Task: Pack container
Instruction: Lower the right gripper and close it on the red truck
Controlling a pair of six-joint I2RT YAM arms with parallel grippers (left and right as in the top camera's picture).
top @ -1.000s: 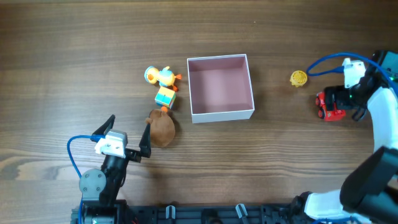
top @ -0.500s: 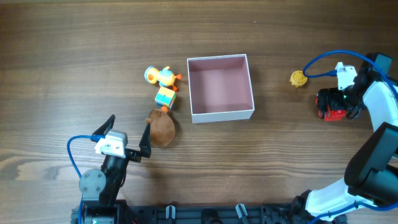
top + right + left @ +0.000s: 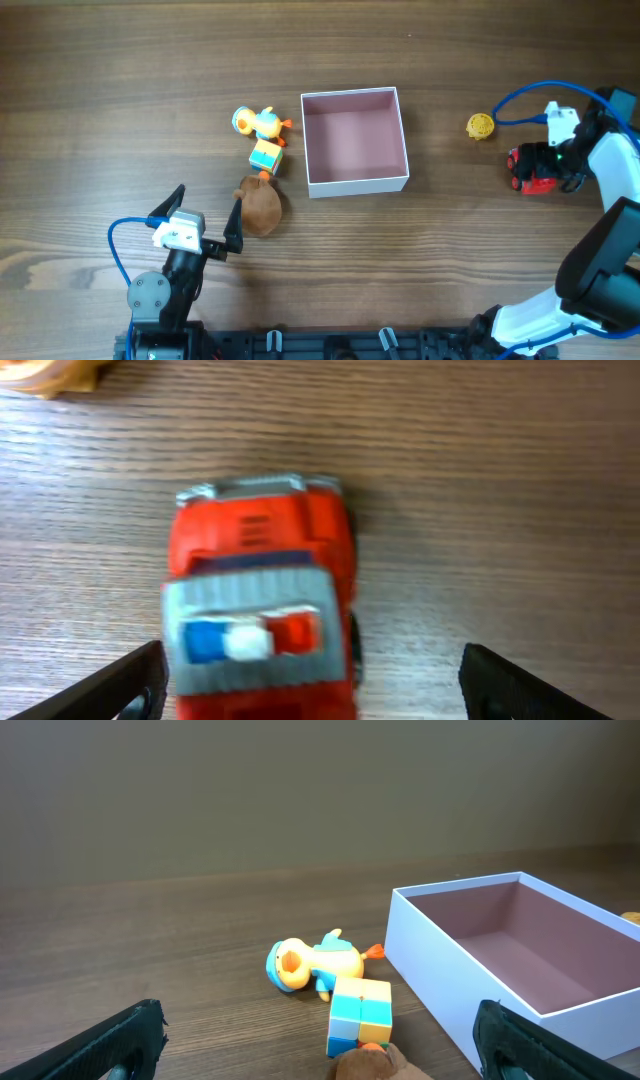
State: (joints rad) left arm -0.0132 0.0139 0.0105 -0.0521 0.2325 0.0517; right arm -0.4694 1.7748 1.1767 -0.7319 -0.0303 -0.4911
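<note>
Overhead, the one thing that has moved in the last second is the right arm: its wrist has edged a little toward the container (image 3: 358, 184) and settled over the red toy truck (image 3: 530, 170), which sits well out on the container's right-arm side. In the right wrist view the right gripper (image 3: 320, 680) straddles that truck, its jaws drawn in slightly from their widest but apart from the toy on both sides, gripping nothing. I read this as the start of a first pick, since the container's pink floor is bare and nothing is packed yet. The left gripper (image 3: 208, 198) has not stirred; it waits spread wide and empty on the near-left side of the container, just beside a brown plush (image 3: 262, 208). A coloured cube (image 3: 265, 157) and a duck toy (image 3: 262, 122) lie close to the container's left wall, and a small yellow toy (image 3: 480, 126) lies between the container and the truck, all unmoved. The table (image 3: 120, 80) is dark wood-grain board; behind it the left wrist view shows only a plain dull wall (image 3: 300, 790).
</note>
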